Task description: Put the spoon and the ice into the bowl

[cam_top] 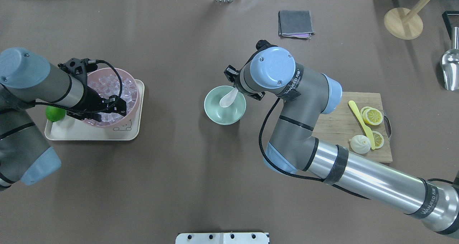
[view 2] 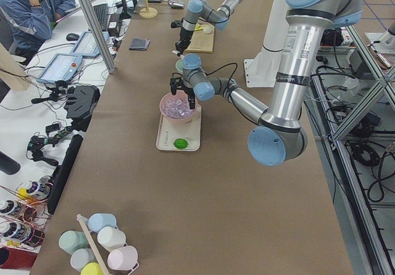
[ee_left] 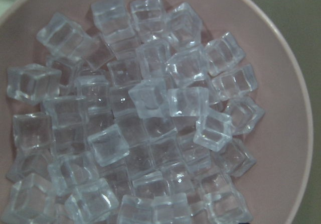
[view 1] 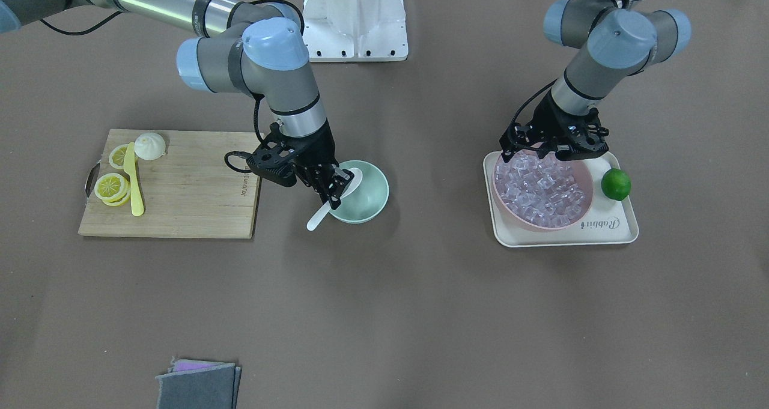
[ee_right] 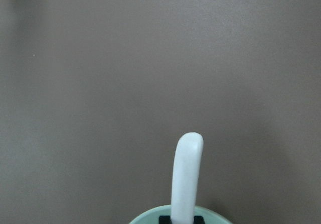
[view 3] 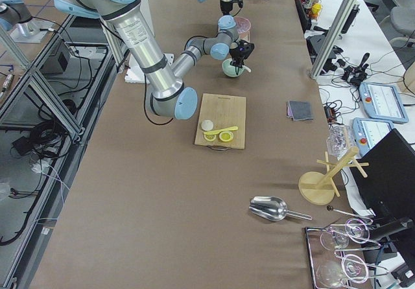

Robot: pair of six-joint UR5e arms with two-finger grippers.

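Observation:
My right gripper [view 1: 334, 191] is shut on the white spoon [view 1: 318, 217], holding it tilted across the near rim of the mint-green bowl [view 1: 369, 202]. In the overhead view the spoon's scoop [cam_top: 228, 97] lies inside the bowl [cam_top: 222, 115]. The handle [ee_right: 186, 174] sticks out past the rim [ee_right: 150, 219] over the table. My left gripper [view 1: 550, 152] hovers just above the clear ice cubes [view 1: 541, 190] heaped in the pink bowl [view 1: 577, 217]. It looks open and holds nothing. The left wrist view shows only ice [ee_left: 150, 98] and pink bowl [ee_left: 286, 133], no fingers.
The pink bowl stands on a cream tray [view 1: 619, 232] beside a lime [view 1: 616, 184]. A wooden cutting board [view 1: 192, 199] holds lemon slices [view 1: 112, 187], a yellow knife [view 1: 133, 181] and a bun [view 1: 150, 146]. Grey cloths [view 1: 198, 385] lie at the table's edge.

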